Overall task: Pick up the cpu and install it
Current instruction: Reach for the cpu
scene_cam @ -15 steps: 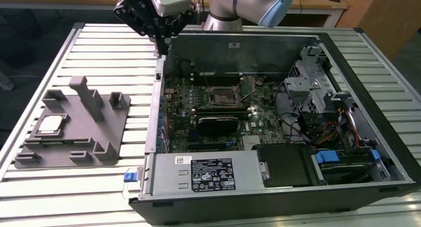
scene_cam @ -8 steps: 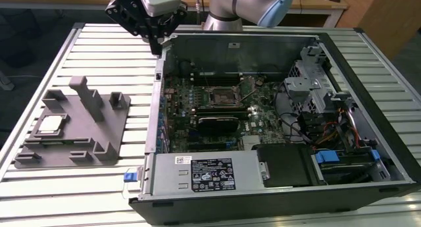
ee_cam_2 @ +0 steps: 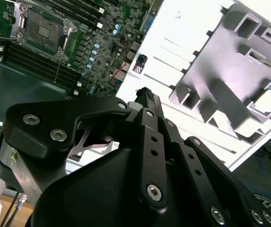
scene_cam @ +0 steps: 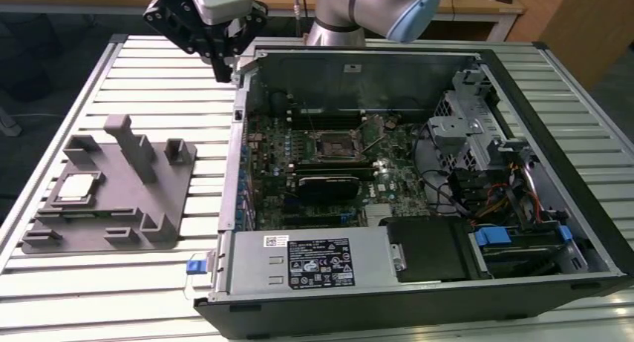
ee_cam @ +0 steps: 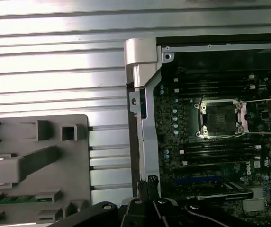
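The cpu (scene_cam: 77, 188) lies at the exterior view's left, well below the closed, empty gripper (scene_cam: 226, 73). The first wrist view meets the socket (ee_cam: 219, 117) squarely.

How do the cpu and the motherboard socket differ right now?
The cpu sits outside the case on the grey fixture; the socket is inside, on the motherboard. The cpu top is pale silver; the socket is dark. The cpu is a solid slab; the socket is an open recess, its load plate swung aside. Both are square and lie flat.
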`<state>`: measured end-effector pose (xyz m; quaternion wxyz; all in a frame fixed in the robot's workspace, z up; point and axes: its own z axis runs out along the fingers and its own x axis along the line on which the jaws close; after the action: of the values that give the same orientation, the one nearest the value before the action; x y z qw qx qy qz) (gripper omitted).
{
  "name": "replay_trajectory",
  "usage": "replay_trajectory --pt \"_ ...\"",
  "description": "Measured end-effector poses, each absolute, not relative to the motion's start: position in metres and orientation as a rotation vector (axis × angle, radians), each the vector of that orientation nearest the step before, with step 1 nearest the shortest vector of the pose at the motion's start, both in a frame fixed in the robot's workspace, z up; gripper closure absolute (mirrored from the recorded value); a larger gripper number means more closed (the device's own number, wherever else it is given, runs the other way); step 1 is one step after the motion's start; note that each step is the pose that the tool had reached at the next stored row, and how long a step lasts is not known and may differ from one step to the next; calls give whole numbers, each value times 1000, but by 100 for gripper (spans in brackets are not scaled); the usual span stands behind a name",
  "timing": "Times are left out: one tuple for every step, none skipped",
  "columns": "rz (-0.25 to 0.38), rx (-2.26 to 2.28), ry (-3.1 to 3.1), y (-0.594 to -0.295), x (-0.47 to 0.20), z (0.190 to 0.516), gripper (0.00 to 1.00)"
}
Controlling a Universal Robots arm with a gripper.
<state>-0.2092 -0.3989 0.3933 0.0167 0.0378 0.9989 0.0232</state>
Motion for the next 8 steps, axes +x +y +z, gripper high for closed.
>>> replay_trajectory --pt "72 118 3105 -399 -211 393 89" --pt "73 117 3105 -399 -213 393 89" --pt "73 117 3104 -399 -214 393 89" --pt "73 117 3104 -399 -216 393 89" --pt "73 117 3104 -399 -218 393 89" --pt "73 117 3103 -399 -221 393 89" --pt "73 117 3103 -399 -223 393 89" --pt "73 117 3103 -399 -224 393 89"
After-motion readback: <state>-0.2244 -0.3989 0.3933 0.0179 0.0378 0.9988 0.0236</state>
